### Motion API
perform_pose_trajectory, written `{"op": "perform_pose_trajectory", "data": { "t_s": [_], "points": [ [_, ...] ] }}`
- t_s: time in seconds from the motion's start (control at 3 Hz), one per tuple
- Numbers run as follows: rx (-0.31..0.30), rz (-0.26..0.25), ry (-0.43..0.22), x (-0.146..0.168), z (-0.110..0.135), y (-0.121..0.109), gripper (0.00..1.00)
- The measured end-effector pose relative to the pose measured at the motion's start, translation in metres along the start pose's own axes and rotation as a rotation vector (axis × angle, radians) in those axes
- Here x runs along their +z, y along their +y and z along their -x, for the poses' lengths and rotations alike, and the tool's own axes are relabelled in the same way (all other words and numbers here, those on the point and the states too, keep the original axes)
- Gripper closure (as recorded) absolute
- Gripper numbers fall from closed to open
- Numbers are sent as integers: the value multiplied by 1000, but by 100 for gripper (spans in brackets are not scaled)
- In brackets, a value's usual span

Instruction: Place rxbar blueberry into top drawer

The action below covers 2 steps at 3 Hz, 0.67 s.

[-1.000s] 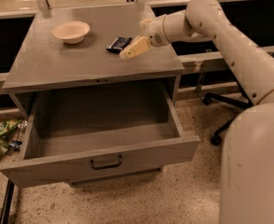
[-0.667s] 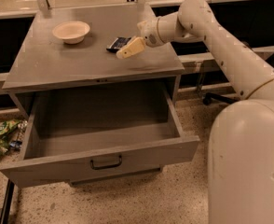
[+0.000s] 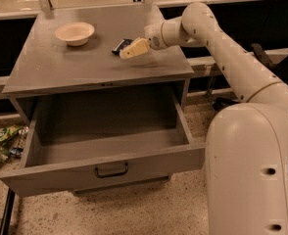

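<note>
Countertop [image 3: 60, 65]: end effector [image 3: 126, 53] by dark bar [image 3: 119, 45]

A cream round bowl [image 3: 74, 33] stands upright on the grey cabinet top [image 3: 60, 72], near its back left corner. It is well apart from the gripper [image 3: 130, 51], which hovers over the middle of the top. Crumpled green litter [image 3: 2, 143] lies on the speckled floor [image 3: 173, 209] left of the cabinet. A thin dark cord or rod [image 3: 7, 210] slants across the lower left.

Smooth plastic gripper [image 3: 130, 51] over matt cabinet [image 3: 80, 65]
</note>
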<state>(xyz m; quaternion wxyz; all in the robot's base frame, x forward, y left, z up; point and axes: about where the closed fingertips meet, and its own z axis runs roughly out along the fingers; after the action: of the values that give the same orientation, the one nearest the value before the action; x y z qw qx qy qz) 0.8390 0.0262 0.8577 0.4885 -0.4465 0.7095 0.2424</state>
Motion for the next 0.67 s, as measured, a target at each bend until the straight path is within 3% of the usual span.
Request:
{"op": "perform_pose_trajectory", "data": {
  "t_s": [0.67],
  "points": [
    [48, -1, 10, 25, -9, -12, 0]
  ]
}}
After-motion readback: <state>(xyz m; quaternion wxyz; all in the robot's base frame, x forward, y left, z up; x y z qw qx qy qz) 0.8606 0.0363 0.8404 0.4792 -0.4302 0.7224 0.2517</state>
